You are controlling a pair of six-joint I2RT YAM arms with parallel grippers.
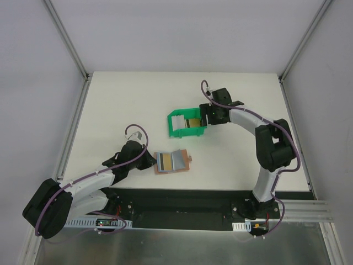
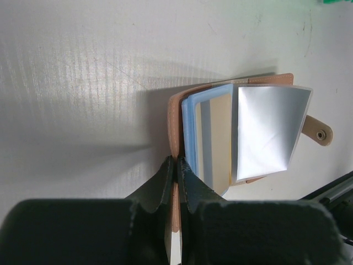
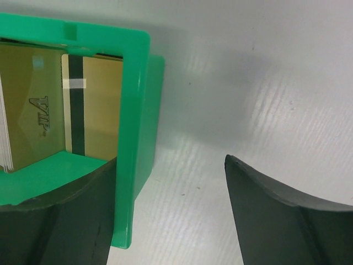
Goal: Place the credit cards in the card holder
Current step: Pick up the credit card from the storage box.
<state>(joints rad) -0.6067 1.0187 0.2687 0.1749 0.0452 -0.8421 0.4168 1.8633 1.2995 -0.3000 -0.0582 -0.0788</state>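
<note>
**A:** Nearest the bases, what is the left gripper (image 2: 175, 165) doing?

**B:** It is clenched on the tan leather edge of the card holder (image 2: 231, 138), which lies open on the table (image 1: 138, 99) with its clear sleeve (image 2: 270, 132) fanned up and its snap tab (image 2: 320, 132) pointing away. I read that as bracing it for loading.

**A:** And further out?

**B:** The right gripper (image 3: 171, 165) is spread wide and grasps nothing. One finger is over the mouth of the green bin (image 3: 135, 110), the other is outside over the table, and the bin wall is between them. The other credit cards are in that bin, with a gold card (image 3: 94, 105) facing up, stripe showing.

**A:** So which step?

**B:** Setting up for the pick, I'd say, which is not yet made. The next move is to close the fingers on the bin wall and shift the bin, before a card is picked and carried across to the holder.

**A:** Anything unclear?

**B:** A pale edge (image 3: 4, 127) at the frame's left may be another card, but it is cut off. I see no blue card. Despite glare on the sleeve, at least one pocket is visibly filled.
</note>
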